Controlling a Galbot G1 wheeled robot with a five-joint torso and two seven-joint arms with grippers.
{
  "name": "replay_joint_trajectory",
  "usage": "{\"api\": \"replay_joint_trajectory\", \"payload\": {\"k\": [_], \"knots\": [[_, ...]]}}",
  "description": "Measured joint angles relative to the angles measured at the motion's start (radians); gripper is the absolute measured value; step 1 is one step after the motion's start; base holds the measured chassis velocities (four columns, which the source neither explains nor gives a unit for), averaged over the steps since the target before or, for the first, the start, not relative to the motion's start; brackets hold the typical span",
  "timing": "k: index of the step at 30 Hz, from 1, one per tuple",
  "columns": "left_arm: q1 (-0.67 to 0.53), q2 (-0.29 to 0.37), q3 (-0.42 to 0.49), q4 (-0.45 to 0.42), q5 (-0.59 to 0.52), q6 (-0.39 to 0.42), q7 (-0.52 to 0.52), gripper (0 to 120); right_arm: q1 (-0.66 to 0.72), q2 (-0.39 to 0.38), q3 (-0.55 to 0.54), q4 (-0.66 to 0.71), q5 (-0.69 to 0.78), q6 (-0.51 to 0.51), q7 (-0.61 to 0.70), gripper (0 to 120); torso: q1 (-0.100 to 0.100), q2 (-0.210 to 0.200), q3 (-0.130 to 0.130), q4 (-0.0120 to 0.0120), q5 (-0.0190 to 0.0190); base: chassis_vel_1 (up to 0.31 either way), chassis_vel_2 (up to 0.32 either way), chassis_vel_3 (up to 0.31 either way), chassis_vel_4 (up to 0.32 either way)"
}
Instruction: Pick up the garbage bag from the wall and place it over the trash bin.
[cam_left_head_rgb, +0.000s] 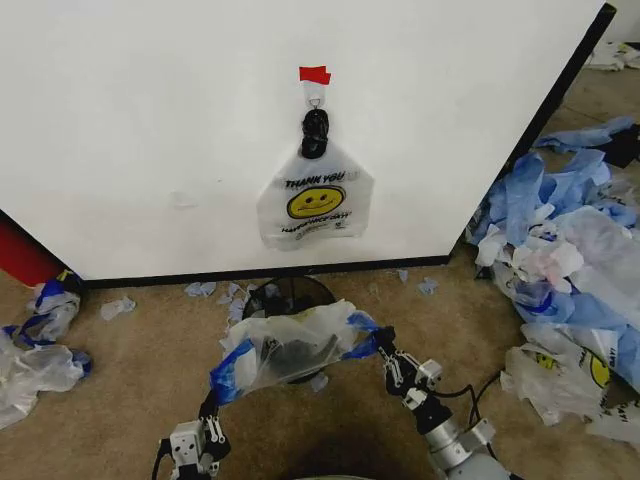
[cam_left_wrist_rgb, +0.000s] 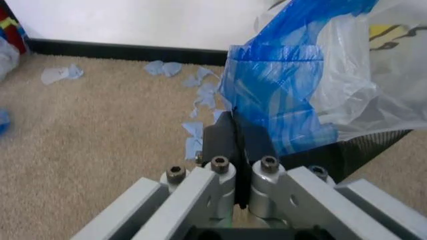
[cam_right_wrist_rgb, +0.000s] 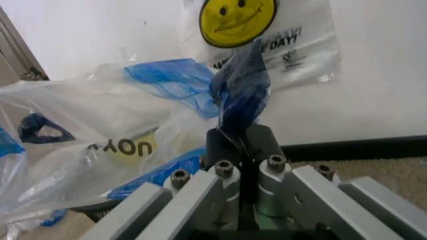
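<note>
A translucent garbage bag (cam_left_head_rgb: 290, 345) with blue handles is stretched between my two grippers, just above the black wire-mesh trash bin (cam_left_head_rgb: 292, 292) at the foot of the wall (cam_left_head_rgb: 150, 120). My left gripper (cam_left_head_rgb: 213, 402) is shut on the bag's left blue handle (cam_left_wrist_rgb: 280, 100), with the gripper (cam_left_wrist_rgb: 235, 134) pinching the plastic. My right gripper (cam_left_head_rgb: 384, 346) is shut on the right blue handle (cam_right_wrist_rgb: 240, 90), held in the gripper (cam_right_wrist_rgb: 239, 137). The bin's mesh (cam_left_wrist_rgb: 363, 150) shows under the bag. A second smiley-face bag (cam_left_head_rgb: 314, 203) hangs from a hook under red tape (cam_left_head_rgb: 314, 74).
A heap of blue and white plastic bags (cam_left_head_rgb: 570, 250) covers the carpet to the right. More crumpled bags (cam_left_head_rgb: 40, 340) lie at the left, and small blue scraps (cam_left_head_rgb: 215, 290) are scattered along the black baseboard (cam_left_head_rgb: 270, 275).
</note>
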Motion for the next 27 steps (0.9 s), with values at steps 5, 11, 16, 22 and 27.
{"api": "replay_joint_trajectory", "payload": {"k": [5,11,16,22,27], "knots": [[-0.029,0.001,0.01,0.027,-0.004,-0.001,-0.006,0,0.018,0.018,-0.003,-0.036,-0.003,0.003,0.0,0,0.0,0.0,0.0,0.0,0.0001,0.0,0.0,0.0,0.0],[-0.087,0.004,0.026,0.077,-0.036,-0.001,-0.016,0,0.071,0.052,-0.029,-0.093,-0.002,0.003,0.001,0,0.0,0.0,0.0,0.0001,-0.0001,0.0,0.0,0.0,0.0],[-0.109,0.003,0.033,0.105,-0.054,0.001,-0.02,0,0.085,0.068,-0.04,-0.128,-0.007,0.006,0.002,0,0.0,0.0,0.0,0.0001,-0.0002,0.0,0.0,0.0,0.0],[-0.139,0.018,0.034,0.121,-0.08,0.007,-0.027,0,0.114,0.097,-0.05,-0.171,-0.008,0.007,0.001,0,0.0,0.0,0.0,0.0001,-0.0001,0.0,0.0,0.0,0.0],[-0.166,0.041,0.026,0.124,-0.111,0.019,-0.032,0,0.153,0.126,-0.058,-0.203,-0.008,0.002,0.005,0,0.0,0.0,0.0,0.0,-0.0001,0.0,0.0,0.0,0.0]]}}
